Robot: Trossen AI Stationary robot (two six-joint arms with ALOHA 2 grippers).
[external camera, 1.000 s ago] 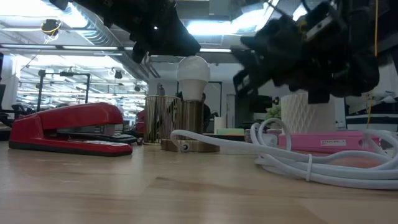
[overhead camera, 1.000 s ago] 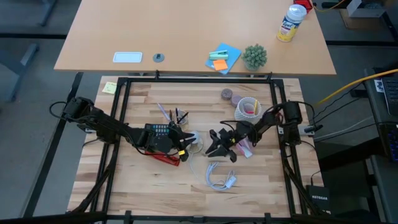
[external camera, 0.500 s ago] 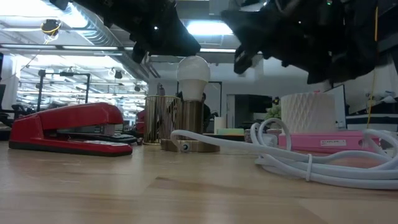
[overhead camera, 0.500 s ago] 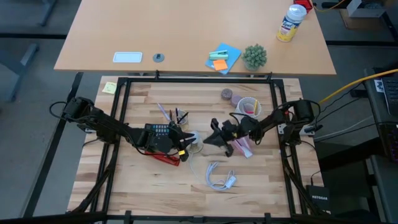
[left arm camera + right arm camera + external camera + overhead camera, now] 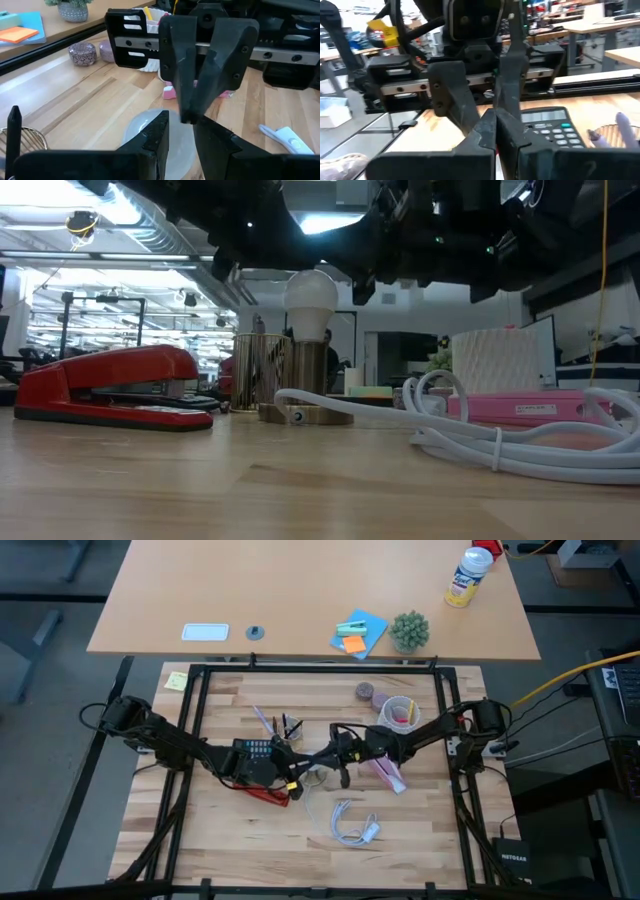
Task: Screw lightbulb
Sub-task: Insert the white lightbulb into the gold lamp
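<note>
Lightbulb (image 5: 311,298): small frosted-white globe, standing upright on a short brass-coloured holder (image 5: 306,370) near the middle of the surface (image 5: 220,840); long axis vertical, dome uppermost

Left pincer (image 5: 297,762): just beside the bulb on its left, over the calculator (image 5: 257,752) and red stapler (image 5: 268,795); its wrist view has the white dome (image 5: 145,135) directly below and between its own fingertips (image 5: 159,131), which stand a little apart and do not seem to touch the glass

Right pincer (image 5: 333,754): reaches in from the right edge, just beside the bulb on the other side, facing the left pincer across it; fingers (image 5: 186,75) drawn almost together at the tips, holding nothing

Relation that matters: bulb lies beneath and between both pincers; left looks marginally nearer, judged from above

Views compared: the high view hides the bulb under the arms; the low view alone shows it whole, upright and free of both pincers, with white cable (image 5: 480,442) in front; the right wrist view shows no bulb, only the left pincer and calculator
</note>
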